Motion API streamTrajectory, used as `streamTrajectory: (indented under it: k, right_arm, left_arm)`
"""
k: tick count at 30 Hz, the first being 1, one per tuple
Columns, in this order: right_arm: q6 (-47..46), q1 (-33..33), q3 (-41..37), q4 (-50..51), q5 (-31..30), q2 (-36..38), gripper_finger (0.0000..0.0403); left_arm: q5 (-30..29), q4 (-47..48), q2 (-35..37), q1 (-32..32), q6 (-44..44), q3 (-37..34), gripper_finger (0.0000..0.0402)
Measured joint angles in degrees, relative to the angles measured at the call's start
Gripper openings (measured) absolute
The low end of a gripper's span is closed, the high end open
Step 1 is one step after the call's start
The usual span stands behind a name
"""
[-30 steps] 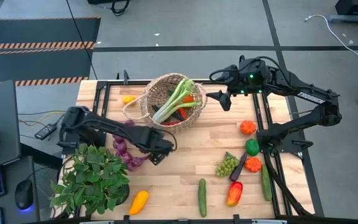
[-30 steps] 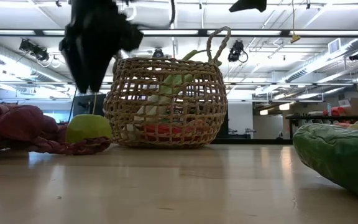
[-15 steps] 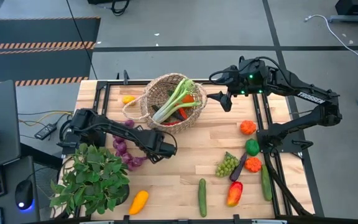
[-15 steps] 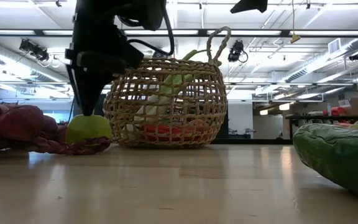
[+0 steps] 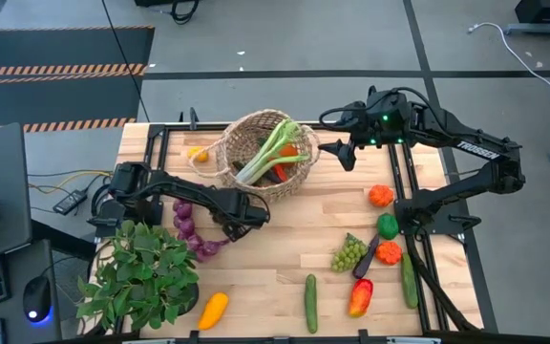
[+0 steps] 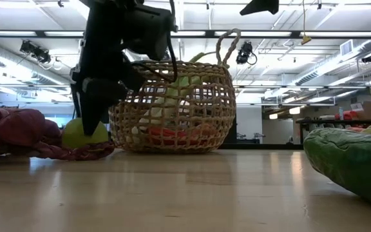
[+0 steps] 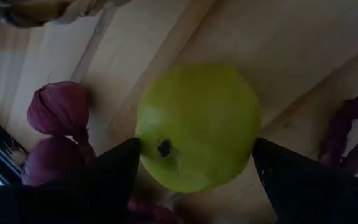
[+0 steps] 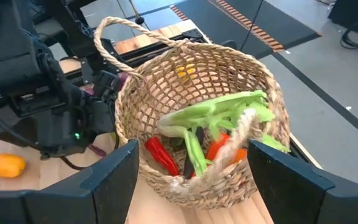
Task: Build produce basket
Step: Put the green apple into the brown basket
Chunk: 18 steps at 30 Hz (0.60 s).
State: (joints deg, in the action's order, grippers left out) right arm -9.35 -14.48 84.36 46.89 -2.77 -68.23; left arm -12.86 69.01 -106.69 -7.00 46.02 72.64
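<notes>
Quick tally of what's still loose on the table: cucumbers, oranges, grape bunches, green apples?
Cucumbers: 2
Oranges: 2
Grape bunches: 1
Green apples: 1
Total: 6

We see a pale wood-plank table (image 5: 285, 258) carrying a round tan woven straw basket (image 5: 267, 158), purple onion string (image 5: 189, 229), green apple (image 7: 197, 127), leafy potted plant (image 5: 141, 277) — plus grapes (image 5: 348, 254), 2 cucumbers (image 5: 310, 303), oranges (image 5: 381, 196), peppers, yellow squash (image 5: 212, 310).
</notes>
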Motion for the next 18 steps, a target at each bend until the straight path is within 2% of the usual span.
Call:
streamTrajectory:
  k: [7,18]
  right_arm:
    - [0.05,-1.00,0.00,0.00,-1.30,0.00,0.0302]
    - [0.07,-3.72,0.00,-0.06,-2.16,0.00,0.0302]
  left_arm:
    - [0.58,-0.62,0.00,0.48,-1.34,-0.02,0.0312]
    - [5.73,1.87,0.55,0.01,-1.35,0.31,0.0245]
